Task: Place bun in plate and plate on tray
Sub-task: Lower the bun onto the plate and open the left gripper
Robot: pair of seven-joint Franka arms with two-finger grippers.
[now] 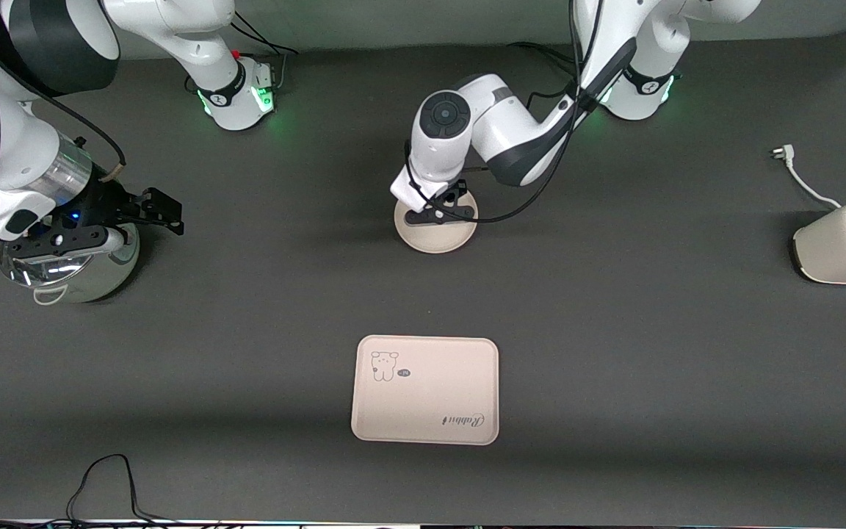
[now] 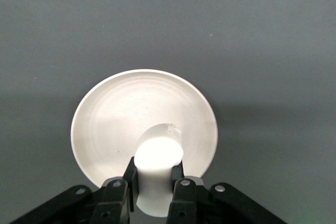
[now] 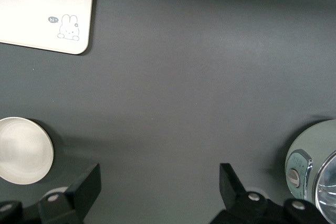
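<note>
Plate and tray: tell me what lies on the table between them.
Nothing: the front view shows only bare dark table between the plate and the tray, which lies nearer the camera.

Left claw (image 2: 153, 182) clamped; right claw (image 3: 160, 187) spread, waiting.

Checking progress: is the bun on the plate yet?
Not yet: the left hand holds the bun over the plate, fingers shut on it.

Bare dark grey table mat (image 1: 614, 308) separates the round cream plate (image 1: 438, 236) from the cream rectangular tray (image 1: 426, 390) nearer the front camera. The left gripper (image 1: 440, 208) sits over the plate. A white toaster (image 1: 845, 245) and a pale-green lidded cooker (image 1: 74, 268) flank opposite table ends.
</note>
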